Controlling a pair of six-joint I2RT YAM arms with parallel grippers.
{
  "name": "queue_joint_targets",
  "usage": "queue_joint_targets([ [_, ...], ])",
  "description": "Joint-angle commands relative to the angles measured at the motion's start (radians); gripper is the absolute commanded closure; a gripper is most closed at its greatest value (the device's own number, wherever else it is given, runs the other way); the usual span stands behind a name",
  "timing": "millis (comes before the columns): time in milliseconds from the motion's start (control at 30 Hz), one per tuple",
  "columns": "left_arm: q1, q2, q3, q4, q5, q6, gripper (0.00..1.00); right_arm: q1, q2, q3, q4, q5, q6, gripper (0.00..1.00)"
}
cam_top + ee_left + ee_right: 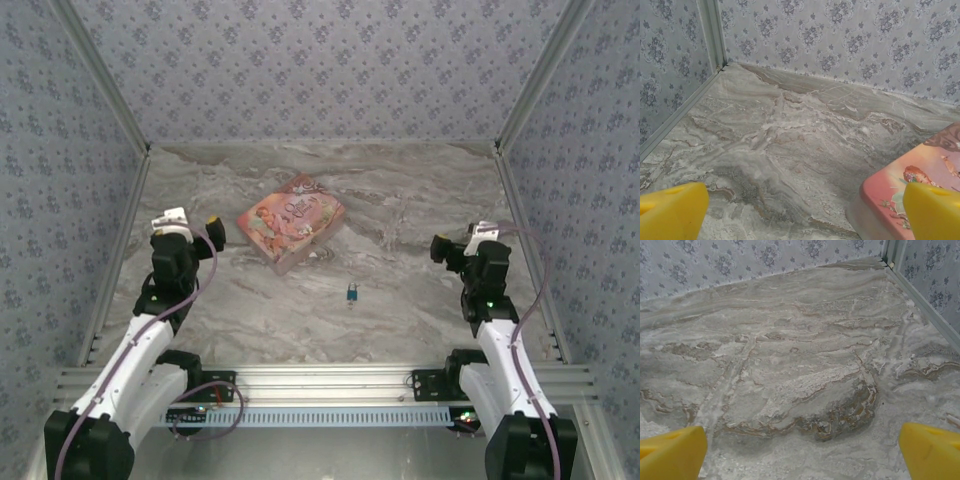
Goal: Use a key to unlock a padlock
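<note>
Right gripper (pixel 452 247) gapes wide and empty, padlock (pixel 352 293) to its left and slightly nearer the arm bases, farther from the equally wide left gripper (pixel 196 223).

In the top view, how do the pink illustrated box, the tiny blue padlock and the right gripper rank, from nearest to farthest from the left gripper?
1. The pink illustrated box: just right of the left gripper.
2. The tiny blue padlock: centre, closer to the arm bases.
3. The right gripper: far right side.
</note>
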Motion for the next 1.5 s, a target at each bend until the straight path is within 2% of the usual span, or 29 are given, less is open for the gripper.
queue_joint_targets([
  [0,0.008,0.010,-0.003,0.038,0.009,0.017,0.01,-0.011,0.052,-0.062,0.163,0.053,-0.050,0.00],
  [467,0.009,0.021,0.004,0.036,0.021,0.007,0.01,-0.035,0.352,-0.160,0.609,-0.030,-0.079,0.00],
  [767,0.010,0.029,0.010,0.029,0.020,0.015,0.01,-0.052,0.615,-0.133,0.899,-0.097,-0.066,0.00],
  [900,0.010,0.029,0.013,0.023,0.021,0.022,0.01,-0.052,0.715,-0.128,0.973,-0.099,-0.062,0.00],
  [967,0.011,0.031,0.012,0.021,0.021,0.025,0.01,-0.054,0.758,-0.105,0.972,-0.112,-0.063,0.00],
  [1033,0.011,0.034,0.011,0.022,0.021,0.028,0.01,-0.046,0.753,-0.037,0.842,-0.129,-0.080,0.00],
  [1133,0.013,0.043,0.010,0.022,0.016,0.036,0.00,0.029,0.766,0.040,0.709,-0.011,-0.132,0.00],
  [1467,0.048,0.186,-0.020,0.002,-0.086,0.067,0.00,0.031,0.767,0.036,0.721,-0.009,-0.132,0.00],
])
